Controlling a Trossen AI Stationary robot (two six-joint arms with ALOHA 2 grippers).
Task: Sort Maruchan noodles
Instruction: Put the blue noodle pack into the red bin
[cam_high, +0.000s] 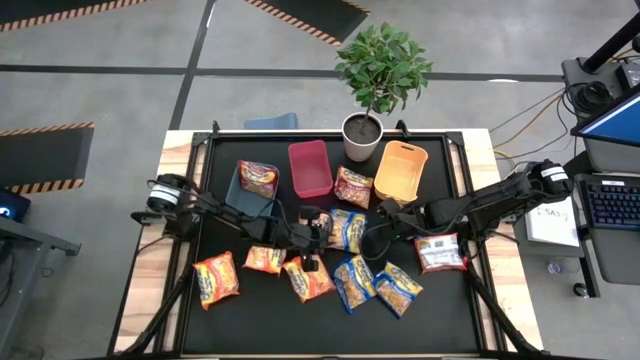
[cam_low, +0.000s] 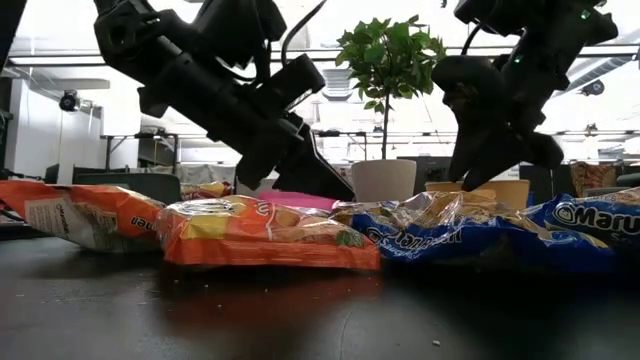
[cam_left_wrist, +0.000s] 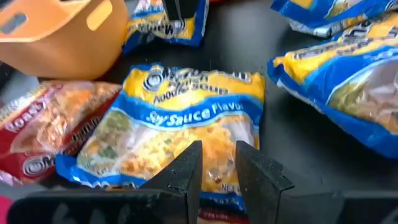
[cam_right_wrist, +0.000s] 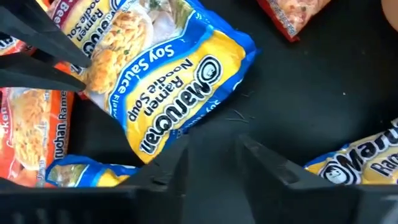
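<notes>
A blue-yellow noodle packet (cam_high: 347, 228) (cam_left_wrist: 193, 118) (cam_right_wrist: 168, 93) lies flat on the black mat (cam_high: 470, 310) between my two grippers. My left gripper (cam_high: 327, 228) (cam_left_wrist: 217, 174) comes from the table's left, slanting down, its fingers a narrow gap apart at the packet's near short end. My right gripper (cam_high: 378, 222) (cam_right_wrist: 214, 158) stands open just off the packet's logo end, over bare mat with nothing between its fingers. More packets lie around: orange ones (cam_high: 265, 260), blue ones (cam_high: 355, 282), a red one (cam_high: 353, 187) by the red bin. My left gripper's fingertips (cam_right_wrist: 78, 81) stand at the edge of the blue-yellow packet's short end (cam_left_wrist: 214, 140), the end away from the logo. I cannot tell whether they touch it. The packet lies flat on the mat.
A teal bin (cam_high: 240, 195) holding a red packet (cam_high: 257, 177), a red bin (cam_high: 310, 168) and an orange bin (cam_high: 400, 170) stand along the far edge, with a potted plant (cam_high: 362, 135) between the last two. A red-and-white packet (cam_high: 440, 252) lies at the right.
</notes>
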